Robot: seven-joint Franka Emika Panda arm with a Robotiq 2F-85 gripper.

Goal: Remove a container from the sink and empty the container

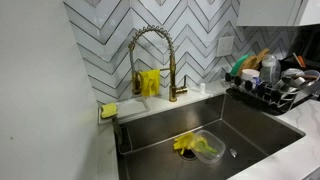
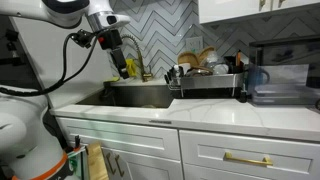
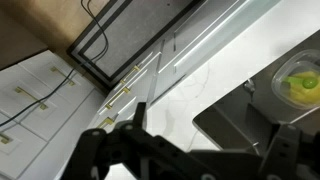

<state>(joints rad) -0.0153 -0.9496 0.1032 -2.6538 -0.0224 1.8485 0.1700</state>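
Hovering the arm (image 2: 92, 18) above the sink (image 1: 262, 132) right now, jaws looking wide apart and empty in the wrist view. The clear container (image 1: 206, 149) is sitting on the sink's floor, yellow stuff (image 1: 188, 145) inside, so I'm guessing nothing's done yet: grabbing, lifting and dumping are all left.

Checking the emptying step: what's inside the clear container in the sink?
A crumpled yellow item lies inside the clear container on the sink floor. Anything beneath the yellow item is covered, so it cannot be seen.
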